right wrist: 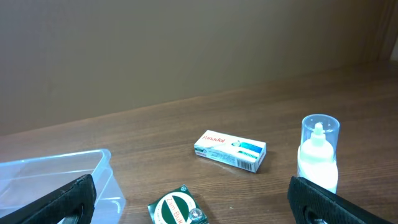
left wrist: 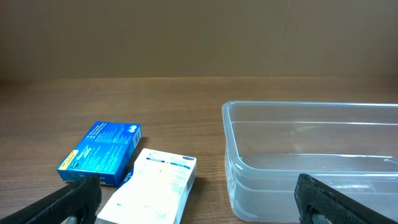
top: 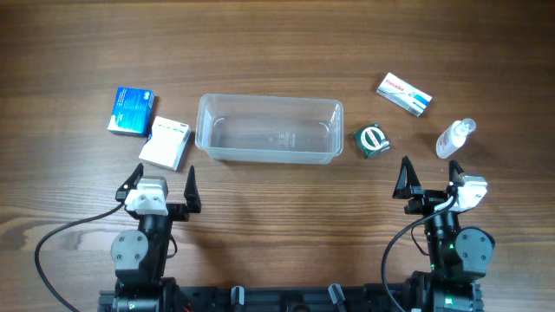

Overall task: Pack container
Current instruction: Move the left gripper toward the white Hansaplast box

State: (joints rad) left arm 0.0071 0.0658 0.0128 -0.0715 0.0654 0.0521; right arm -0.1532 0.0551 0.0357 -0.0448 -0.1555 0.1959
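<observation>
From above, the container (top: pixel 269 134) sits in the middle of the table (top: pixel 277 52), its long side facing both arms. The left gripper (top: pixel 165 175) has its fingers spread wide and holds nothing. A white box (top: pixel 166 142) lies just ahead of it, and touching that box's far corner is a blue box (top: pixel 132 111). The white box is near the container's left end. The right gripper (top: pixel 428 169) is wide too and holds nothing. A green box (top: pixel 372 140) lies just beside the container's right end. A bottle (top: pixel 455 138) lies further right, and a red-and-white box (top: pixel 405 94) is further back.

The left wrist view shows the container's near wall (left wrist: pixel 311 143) on the right and both boxes on the left, with bare wood between them.

The right wrist view shows the container's corner (right wrist: pixel 56 171) on the left, the green box low in the middle and the bottle (right wrist: pixel 318 155) close on the right.
</observation>
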